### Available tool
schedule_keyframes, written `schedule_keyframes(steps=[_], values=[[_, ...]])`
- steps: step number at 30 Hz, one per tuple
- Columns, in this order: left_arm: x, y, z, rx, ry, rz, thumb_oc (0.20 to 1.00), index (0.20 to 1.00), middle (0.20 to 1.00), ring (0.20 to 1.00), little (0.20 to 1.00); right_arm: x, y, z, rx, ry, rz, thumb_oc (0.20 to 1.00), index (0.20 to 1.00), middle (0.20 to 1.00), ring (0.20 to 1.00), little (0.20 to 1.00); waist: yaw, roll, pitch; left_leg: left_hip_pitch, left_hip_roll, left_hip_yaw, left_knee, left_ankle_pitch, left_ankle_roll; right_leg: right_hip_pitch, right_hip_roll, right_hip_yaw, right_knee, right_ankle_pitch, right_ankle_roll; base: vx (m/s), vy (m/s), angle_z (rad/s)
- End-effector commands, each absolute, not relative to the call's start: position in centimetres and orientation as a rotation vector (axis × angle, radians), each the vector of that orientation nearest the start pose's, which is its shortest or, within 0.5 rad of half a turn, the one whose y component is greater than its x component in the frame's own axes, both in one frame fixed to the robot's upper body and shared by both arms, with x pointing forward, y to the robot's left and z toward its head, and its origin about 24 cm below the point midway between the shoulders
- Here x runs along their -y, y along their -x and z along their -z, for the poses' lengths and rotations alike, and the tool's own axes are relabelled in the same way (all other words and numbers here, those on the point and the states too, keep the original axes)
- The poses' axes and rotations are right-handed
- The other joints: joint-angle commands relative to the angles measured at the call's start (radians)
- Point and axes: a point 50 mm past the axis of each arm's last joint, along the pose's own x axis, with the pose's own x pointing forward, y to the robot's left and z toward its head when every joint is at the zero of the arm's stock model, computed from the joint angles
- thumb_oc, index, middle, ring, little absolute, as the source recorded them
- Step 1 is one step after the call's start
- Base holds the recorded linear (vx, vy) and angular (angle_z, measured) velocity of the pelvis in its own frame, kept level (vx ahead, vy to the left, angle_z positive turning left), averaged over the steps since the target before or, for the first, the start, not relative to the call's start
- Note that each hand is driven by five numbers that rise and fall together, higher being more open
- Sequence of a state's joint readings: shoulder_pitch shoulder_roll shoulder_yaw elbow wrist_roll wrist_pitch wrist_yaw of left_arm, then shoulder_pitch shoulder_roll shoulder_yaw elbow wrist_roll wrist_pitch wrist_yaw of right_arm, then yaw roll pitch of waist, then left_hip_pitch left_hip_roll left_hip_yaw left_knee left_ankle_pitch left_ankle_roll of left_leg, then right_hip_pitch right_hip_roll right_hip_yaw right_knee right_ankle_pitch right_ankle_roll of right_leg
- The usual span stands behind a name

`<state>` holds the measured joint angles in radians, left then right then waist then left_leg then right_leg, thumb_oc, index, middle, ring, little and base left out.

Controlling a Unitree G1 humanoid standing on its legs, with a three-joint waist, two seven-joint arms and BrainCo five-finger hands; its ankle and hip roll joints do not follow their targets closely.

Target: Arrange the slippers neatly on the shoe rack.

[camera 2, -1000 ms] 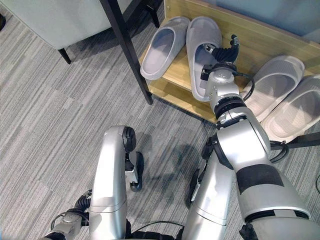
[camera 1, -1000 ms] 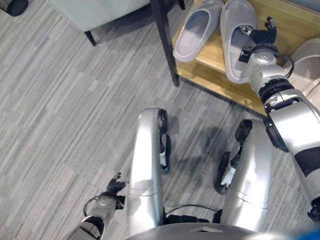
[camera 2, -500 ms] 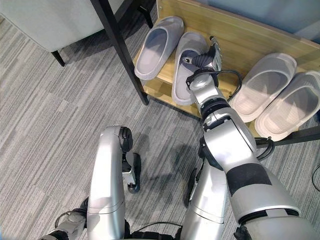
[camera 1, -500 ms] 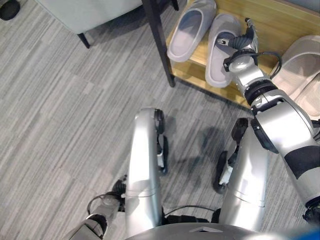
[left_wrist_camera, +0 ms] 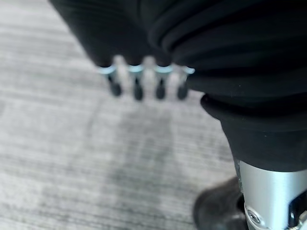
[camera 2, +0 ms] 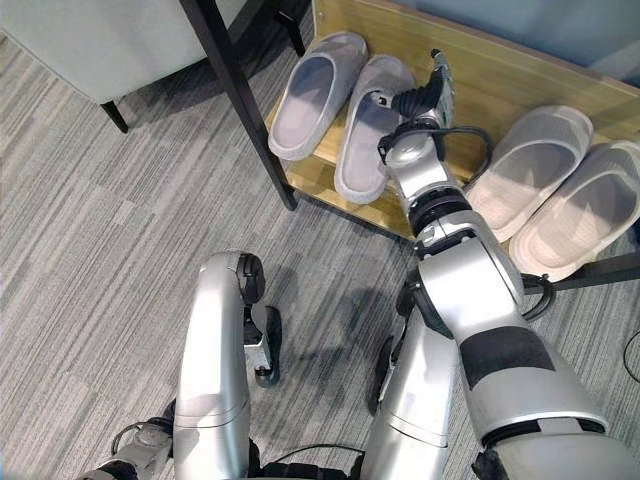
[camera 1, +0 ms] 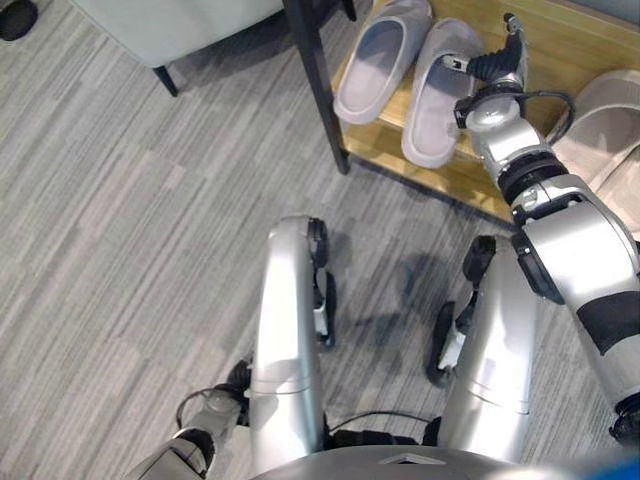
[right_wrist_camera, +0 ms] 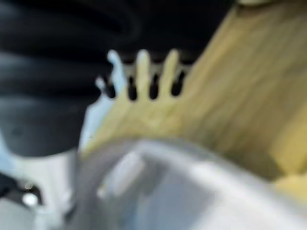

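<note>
The left hand (left_wrist_camera: 136,87) hangs idle over the grey carpet (camera 2: 100,250), fingers straight and relaxed, holding nothing. Beyond it a pale chair (camera 2: 90,35) stands by the black post (camera 2: 235,90) of the shoe rack (camera 2: 500,90), and all the slippers lie on the rack's wooden shelf. Just right of the post is the first grey slipper (camera 2: 310,95), toe towards the back. The second grey slipper (camera 2: 368,130) lies just beside it, roughly parallel, its heel reaching the shelf's front edge. The right hand (camera 2: 420,98) is laid against that second slipper's right side near the toe. As far as its wrist view shows, its fingers (right_wrist_camera: 143,67) are straight and stretched over the wood, open rather than gripping. The step in hand looks like nudging this slipper into line with its partner. To do it well, the push should probably be low and sideways along the shelf, with a slight shove of the heel inward. The aim is for both toes to sit level without knocking the first slipper into the post. Further right, well apart, lie the third slipper (camera 2: 535,165) and the fourth slipper (camera 2: 585,210), close together and angled alike. By count: four slippers in two pairs, one rack, one chair and two hands.
</note>
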<state>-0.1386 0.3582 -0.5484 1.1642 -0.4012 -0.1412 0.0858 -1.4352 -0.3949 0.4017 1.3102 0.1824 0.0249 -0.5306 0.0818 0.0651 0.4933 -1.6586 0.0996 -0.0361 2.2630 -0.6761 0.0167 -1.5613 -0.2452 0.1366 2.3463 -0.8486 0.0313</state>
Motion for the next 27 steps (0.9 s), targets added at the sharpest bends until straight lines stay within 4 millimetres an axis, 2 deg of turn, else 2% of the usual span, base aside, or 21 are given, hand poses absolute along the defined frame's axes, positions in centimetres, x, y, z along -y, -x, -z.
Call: schedule_keyframes(steps=[1,3,5,8,9,15,19,20,23,24,27], values=[[-23.2,-14.7,13.8,-0.948,-0.380,0.066,1.000,1.000,1.000,1.000,1.000,19.4,-41.7,-31.9,0.422,0.436,0.532,1.000,1.000,1.000,1.000,1.000,0.048,0.027,0.027,0.089,-0.044,0.021,-0.010,-0.127,0.055,0.078,0.010,0.115,-0.013,0.207,-0.076,0.00,0.000,0.00],[-23.3,-14.6,13.8,-0.948,-0.380,0.065,1.000,1.000,1.000,1.000,1.000,19.8,-41.6,-32.0,0.430,0.433,0.539,1.000,1.000,1.000,1.000,1.000,0.048,0.027,0.027,0.089,-0.044,0.022,-0.012,-0.127,0.055,0.080,0.010,0.116,-0.016,0.209,-0.075,0.00,0.000,0.00],[-23.6,-14.4,13.8,-0.952,-0.387,0.058,1.000,1.000,1.000,1.000,1.000,21.0,-41.3,-32.1,0.433,0.439,0.569,1.000,1.000,1.000,1.000,1.000,0.051,0.028,0.027,0.089,-0.047,0.019,-0.013,-0.125,0.054,0.086,0.008,0.114,-0.019,0.212,-0.074,0.00,0.000,0.00],[-23.7,-14.1,13.9,-0.956,-0.391,0.059,1.000,1.000,1.000,1.000,1.000,21.4,-41.2,-32.2,0.437,0.439,0.582,1.000,1.000,1.000,1.000,1.000,0.053,0.028,0.027,0.089,-0.048,0.018,-0.015,-0.123,0.053,0.088,0.008,0.114,-0.021,0.215,-0.073,0.00,0.000,0.00],[-23.8,-13.9,13.9,-0.962,-0.403,0.065,1.000,1.000,1.000,1.000,1.000,22.2,-41.1,-32.3,0.436,0.448,0.602,1.000,1.000,1.000,1.000,1.000,0.057,0.028,0.027,0.089,-0.050,0.018,-0.015,-0.123,0.053,0.089,0.007,0.114,-0.022,0.215,-0.073,0.00,0.000,0.00],[-24.1,-13.6,13.9,-0.956,-0.454,0.095,1.000,1.000,1.000,1.000,1.000,22.8,-41.0,-31.7,0.423,0.445,0.603,1.000,1.000,1.000,1.000,1.000,0.068,0.031,0.027,0.089,-0.058,0.014,-0.017,-0.123,0.052,0.095,0.003,0.113,-0.026,0.218,-0.070,0.00,0.000,0.00],[-24.2,-13.2,14.0,-0.968,-0.470,0.099,1.000,1.000,1.000,1.000,1.000,22.5,-41.2,-31.4,0.421,0.406,0.587,1.000,1.000,1.000,1.000,1.000,0.070,0.030,0.027,0.089,-0.059,0.014,-0.018,-0.123,0.051,0.098,0.003,0.112,-0.028,0.219,-0.071,0.00,0.000,0.00],[-24.1,-13.1,14.1,-0.972,-0.479,0.097,1.000,1.000,1.000,1.000,1.000,21.6,-41.2,-31.5,0.454,0.362,0.547,1.000,1.000,1.000,1.000,1.000,0.068,0.024,0.027,0.089,-0.059,0.014,-0.020,-0.123,0.051,0.100,0.006,0.111,-0.031,0.219,-0.072,0.00,0.000,0.00],[-24.0,-13.1,14.2,-0.970,-0.482,0.100,1.000,1.000,1.000,1.000,1.000,21.2,-41.0,-31.4,0.488,0.335,0.526,1.000,1.000,1.000,1.000,1.000,0.066,0.020,0.027,0.089,-0.060,0.017,-0.022,-0.122,0.050,0.104,0.005,0.112,-0.031,0.221,-0.071,0.00,0.000,0.00],[-23.9,-13.1,14.2,-0.965,-0.490,0.102,1.000,1.000,1.000,1.000,1.000,20.9,-40.5,-31.8,0.561,0.298,0.508,1.000,1.000,1.000,1.000,1.000,0.062,0.015,0.027,0.089,-0.061,0.019,-0.022,-0.122,0.050,0.105,0.006,0.112,-0.031,0.223,-0.071,0.00,0.000,0.00],[-23.9,-12.9,14.2,-0.962,-0.493,0.094,1.000,1.000,1.000,1.000,1.000,21.1,-39.8,-31.5,0.615,0.248,0.500,1.000,1.000,1.000,1.000,1.000,0.057,0.009,0.027,0.089,-0.061,0.020,-0.020,-0.124,0.049,0.104,0.007,0.114,-0.028,0.225,-0.070,0.00,0.000,0.00]])
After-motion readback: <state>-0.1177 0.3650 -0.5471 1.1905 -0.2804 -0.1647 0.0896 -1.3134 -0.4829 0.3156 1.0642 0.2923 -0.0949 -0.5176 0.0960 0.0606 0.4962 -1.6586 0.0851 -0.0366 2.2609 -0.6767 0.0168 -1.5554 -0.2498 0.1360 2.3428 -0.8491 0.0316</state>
